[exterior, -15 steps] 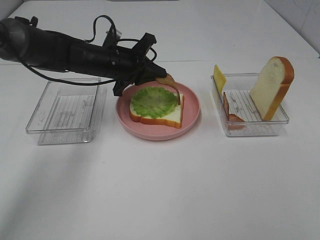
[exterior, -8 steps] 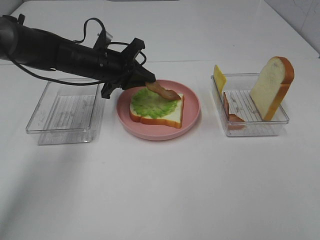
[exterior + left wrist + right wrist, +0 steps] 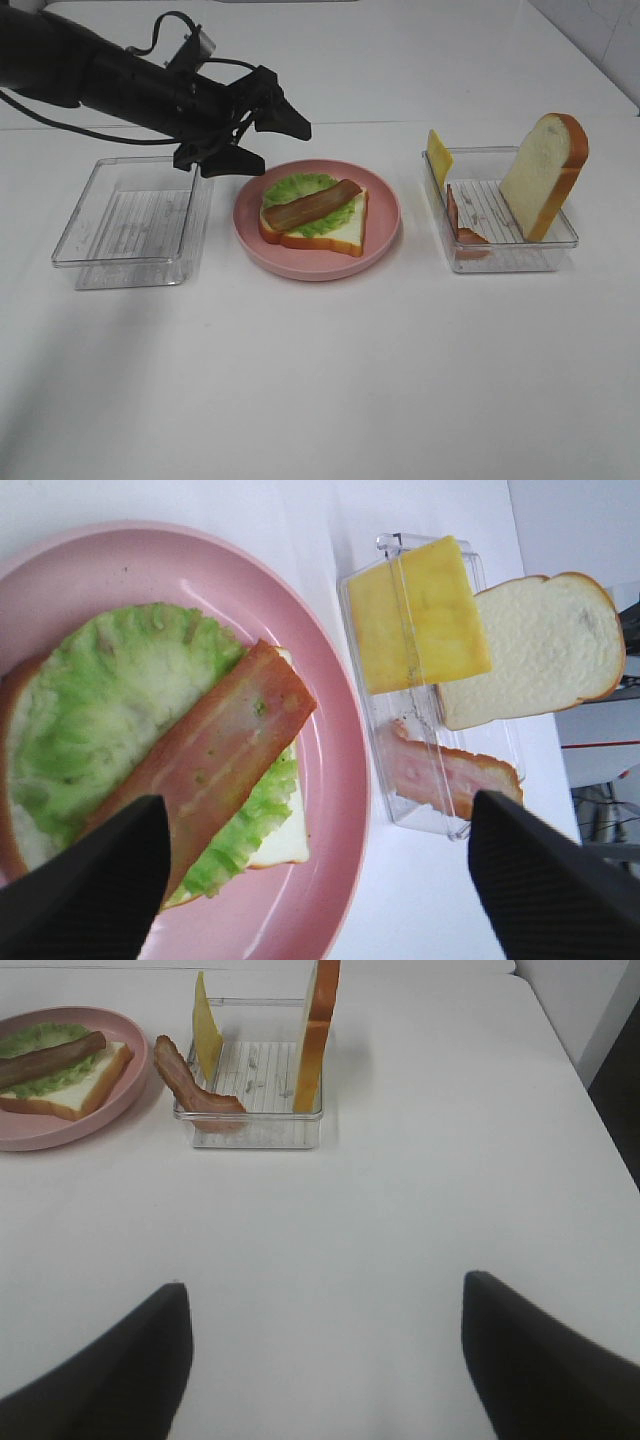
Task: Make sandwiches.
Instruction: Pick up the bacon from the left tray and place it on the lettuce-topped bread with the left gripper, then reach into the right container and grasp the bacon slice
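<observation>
A white table (image 3: 330, 380) filled the high view. On it a pink plate (image 3: 385, 215) held a bread slice (image 3: 335, 232) topped with lettuce (image 3: 300, 187) and a bacon strip (image 3: 312, 203). The left gripper (image 3: 283, 150) hung above the plate's far-left edge, jaws spread, holding nothing. A clear tray (image 3: 130, 225) sat to the left. The right tray (image 3: 500, 262) held a second bread slice (image 3: 543, 175) leaning upright, a cheese square (image 3: 438, 155) and a pink-brown strip (image 3: 462, 228).

The left wrist view showed its fingers (image 3: 90, 880) far apart over the plate, the bacon strip lying diagonally on the lettuce.

In the right wrist view the right gripper (image 3: 322, 1290) hovered over the table near the right tray, wide open and gripping nothing.
</observation>
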`<state>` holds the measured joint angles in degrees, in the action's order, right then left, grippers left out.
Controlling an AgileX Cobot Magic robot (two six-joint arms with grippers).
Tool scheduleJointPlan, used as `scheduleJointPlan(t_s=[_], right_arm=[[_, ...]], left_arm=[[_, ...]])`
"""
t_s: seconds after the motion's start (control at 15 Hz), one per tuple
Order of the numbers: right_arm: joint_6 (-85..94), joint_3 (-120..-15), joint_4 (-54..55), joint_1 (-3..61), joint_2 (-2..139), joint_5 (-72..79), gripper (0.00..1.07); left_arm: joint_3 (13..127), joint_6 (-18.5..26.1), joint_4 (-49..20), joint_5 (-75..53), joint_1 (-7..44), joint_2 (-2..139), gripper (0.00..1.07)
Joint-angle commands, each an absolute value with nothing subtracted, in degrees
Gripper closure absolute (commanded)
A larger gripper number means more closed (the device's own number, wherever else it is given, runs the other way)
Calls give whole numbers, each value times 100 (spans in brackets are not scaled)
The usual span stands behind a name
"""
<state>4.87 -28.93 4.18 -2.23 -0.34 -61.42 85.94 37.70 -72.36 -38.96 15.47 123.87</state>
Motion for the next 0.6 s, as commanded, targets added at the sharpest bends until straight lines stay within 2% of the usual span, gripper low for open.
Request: scheduleJointPlan(t_s=[0.07,0.13,0.2,0.27,0.4,0.53,0.6], right_arm=[[487,-2899,413,-264,-97,-6079,36],[487,-2899,413,-264,-97,-6079,36],[487,-2899,413,-264,-97,-6079,36],[487,-2899,413,-264,-97,-6079,36],[487,-2899,413,-264,-97,-6079,36],[487,-2899,413,-264,-97,-6079,36],[487,-2899,413,-264,-97,-6079,36]], left_arm=[[8623,3317,-6205,-3650,1536,11889,26],[8623,3317,-6205,-3650,1536,11889,26],[8623,3060,-5712,-3644,1536,11665,26],[8623,2487,-4813,-3770,1536,11304,26],[8623,1673,-3547,-4097,1536,10731,26],[8623,1226,-2762,-4423,1536,10290,26],[8623,796,-1982,-4887,1536,9838,26]])
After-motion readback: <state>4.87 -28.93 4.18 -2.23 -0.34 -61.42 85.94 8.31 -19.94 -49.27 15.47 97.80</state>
